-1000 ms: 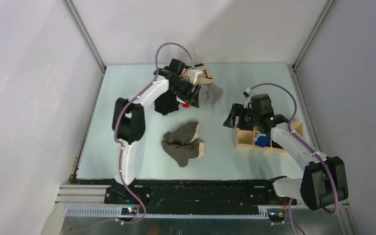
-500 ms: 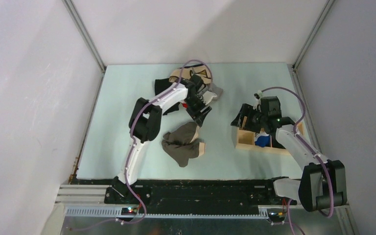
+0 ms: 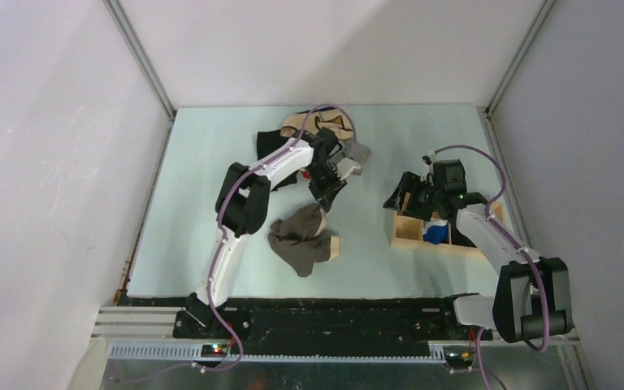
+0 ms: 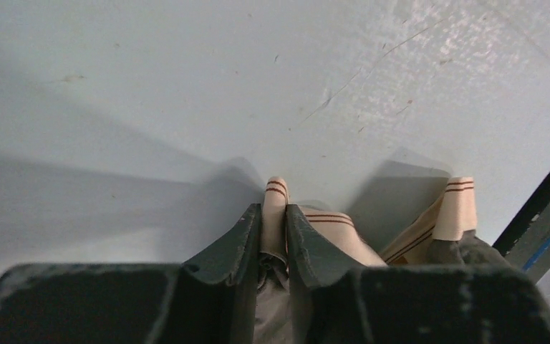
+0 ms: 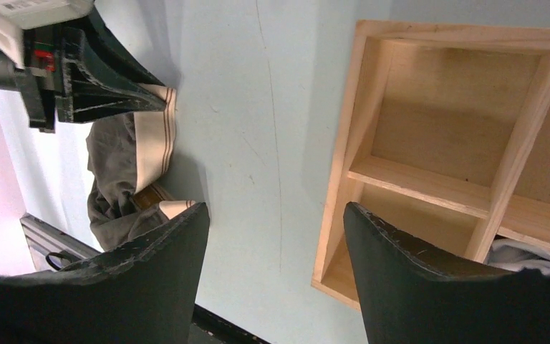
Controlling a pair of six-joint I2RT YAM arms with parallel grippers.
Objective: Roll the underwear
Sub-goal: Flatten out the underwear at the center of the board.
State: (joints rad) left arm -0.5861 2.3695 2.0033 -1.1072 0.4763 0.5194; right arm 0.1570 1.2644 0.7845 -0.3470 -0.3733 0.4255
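Left gripper (image 4: 274,210), shifted slightly nearer since the last frame, is clamped on the waistband (image 4: 276,192) of the underwear (image 3: 299,242), which lies crumpled mid-worktop (image 3: 203,211), far edge possibly lifted. Right gripper (image 5: 275,215) has barely moved, jaws wide and empty beside the box (image 5: 346,143).

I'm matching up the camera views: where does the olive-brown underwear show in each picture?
Top external: underwear just below picture centre.
Left wrist: bottom centre to right.
Right wrist: left edge, mid-height.
Shared landmark: the left end effector pinching its cream waistband.
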